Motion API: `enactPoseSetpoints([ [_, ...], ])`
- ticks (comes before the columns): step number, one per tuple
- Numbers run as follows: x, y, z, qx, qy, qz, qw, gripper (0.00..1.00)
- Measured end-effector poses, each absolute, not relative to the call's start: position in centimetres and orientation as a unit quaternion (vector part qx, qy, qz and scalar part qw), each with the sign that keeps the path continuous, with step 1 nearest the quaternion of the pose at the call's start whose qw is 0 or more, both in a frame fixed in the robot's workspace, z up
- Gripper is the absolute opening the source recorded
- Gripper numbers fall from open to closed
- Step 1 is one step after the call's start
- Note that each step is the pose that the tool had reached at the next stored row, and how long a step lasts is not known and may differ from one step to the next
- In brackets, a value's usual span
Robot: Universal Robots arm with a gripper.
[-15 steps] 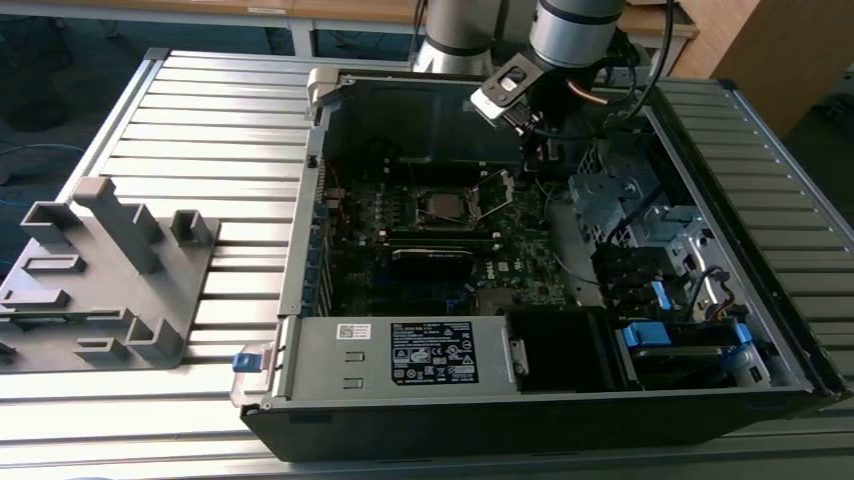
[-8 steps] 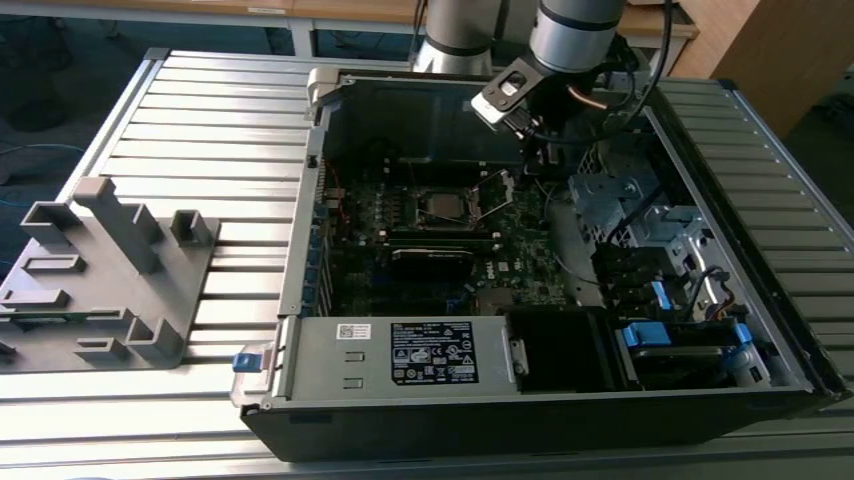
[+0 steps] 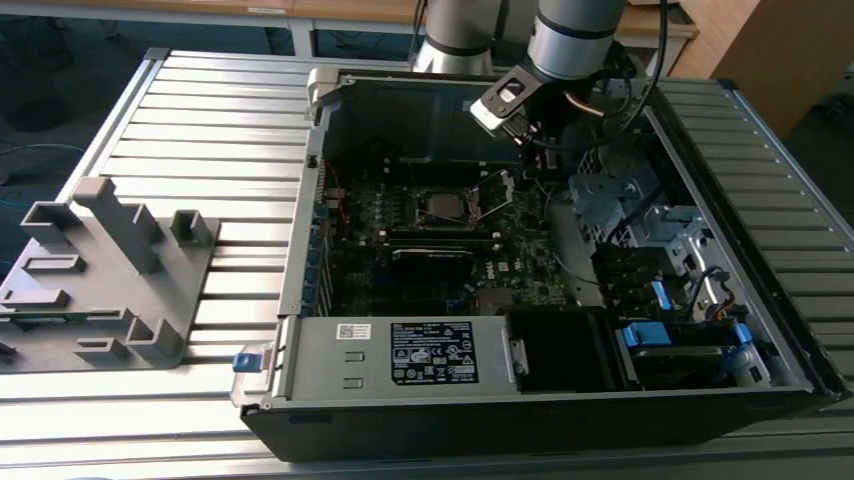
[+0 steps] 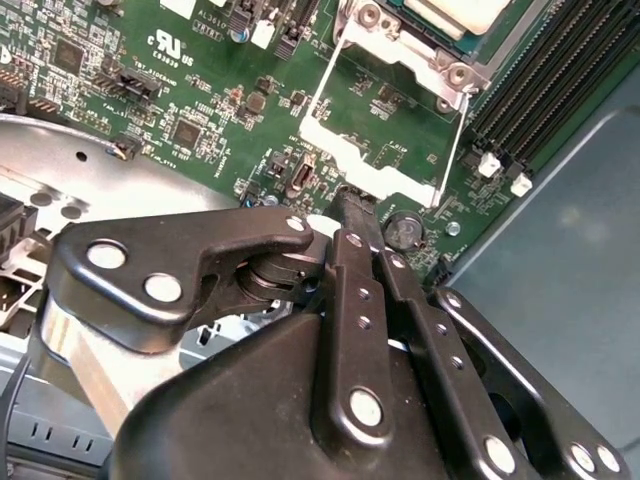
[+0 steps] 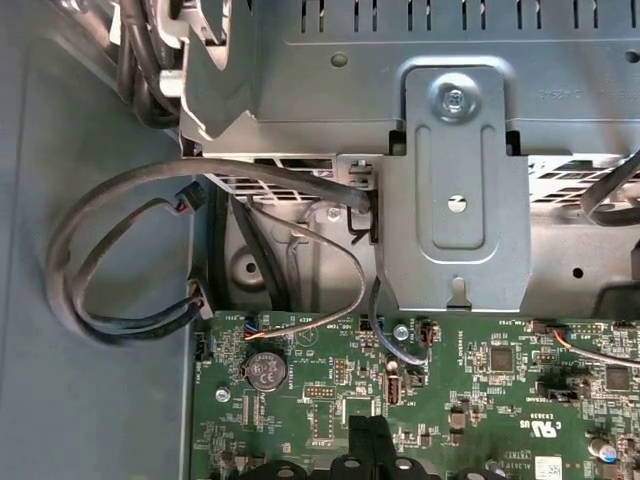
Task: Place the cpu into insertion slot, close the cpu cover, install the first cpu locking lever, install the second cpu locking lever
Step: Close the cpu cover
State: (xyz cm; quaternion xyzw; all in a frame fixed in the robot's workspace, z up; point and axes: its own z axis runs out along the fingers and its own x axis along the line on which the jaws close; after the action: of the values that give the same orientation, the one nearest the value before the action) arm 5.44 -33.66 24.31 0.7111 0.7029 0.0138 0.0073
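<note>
Right now your computer case [image 3: 296, 250] lies open on the slatted worktop [image 3: 200, 130], and it holds the green motherboard [image 3: 374, 215], a power supply [image 3: 334, 360] along its near wall, and a drive bay with blue tabs [image 3: 647, 335] to the exterior view's right of the insertion slot [image 3: 445, 205]. The cpu [image 4: 455, 12] already sits in that slot, its pale metal top facing up. The cpu cover [image 4: 365, 165] is swung open beside the slot, its silver frame and square window clear of the chip. Your gripper [image 4: 352, 205] hangs just beyond the cover's free edge, on the side away from the slot. Its fingers [image 4: 355, 300] are pressed together with no gap showing between them. Whether their tip touches the frame, you cannot tell. Near the tip lies a round coin battery [image 5: 265, 372], and beyond it grey cables [image 5: 110, 250] loop beside a metal bracket [image 5: 455, 200]. Black memory slots [image 4: 540, 80] run alongside the insertion slot. The power supply carries a black-and-white label [image 3: 431, 352] and a small white sticker [image 3: 354, 331]. The motherboard bears white printed markings. Well away from the slot, outside the case on the exterior view's left, a grey fixture [image 3: 107, 280] stands on the worktop.
</note>
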Motion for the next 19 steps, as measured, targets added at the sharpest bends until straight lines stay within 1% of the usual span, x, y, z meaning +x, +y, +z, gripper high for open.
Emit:
enactPoseSetpoints([
  [19,5.13,-33.65,24.13,0.711,0.703,0.014,0.007,0.11],
])
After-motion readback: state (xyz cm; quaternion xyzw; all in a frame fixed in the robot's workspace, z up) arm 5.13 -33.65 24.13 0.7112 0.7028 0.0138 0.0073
